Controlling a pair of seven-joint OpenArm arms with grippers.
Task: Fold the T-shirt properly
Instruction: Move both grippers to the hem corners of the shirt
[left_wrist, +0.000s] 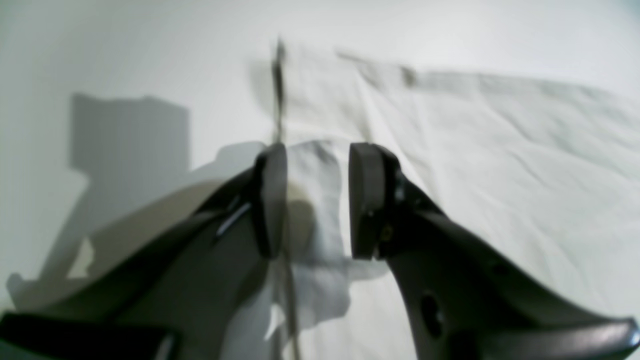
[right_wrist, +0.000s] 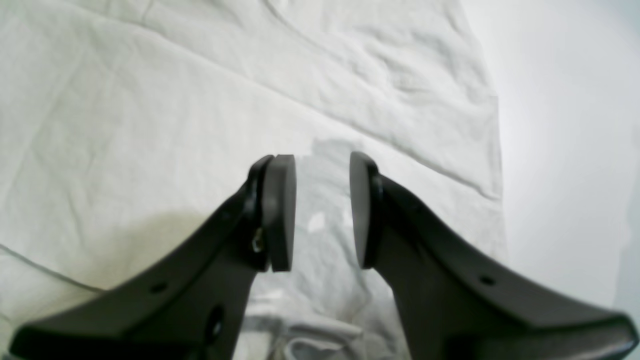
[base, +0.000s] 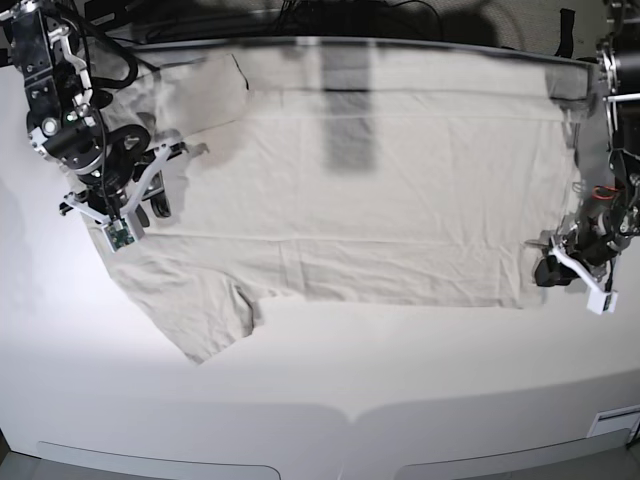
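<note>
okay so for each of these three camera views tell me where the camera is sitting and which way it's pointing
Left wrist: sits behind the left gripper, looking down along its open fingers at the T-shirt edge and bare table.
Right wrist: sits behind the right gripper, looking past open fingers onto creased T-shirt fabric.
Base: mounted high, facing down at the table; both arms show, right gripper on the picture's left, left gripper on its right.
Shared: all three views show the spread T-shirt.

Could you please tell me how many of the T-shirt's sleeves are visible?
2: one sleeve spread at the near-left of the T-shirt, the other sleeve at the far-left by the table's back edge.
</note>
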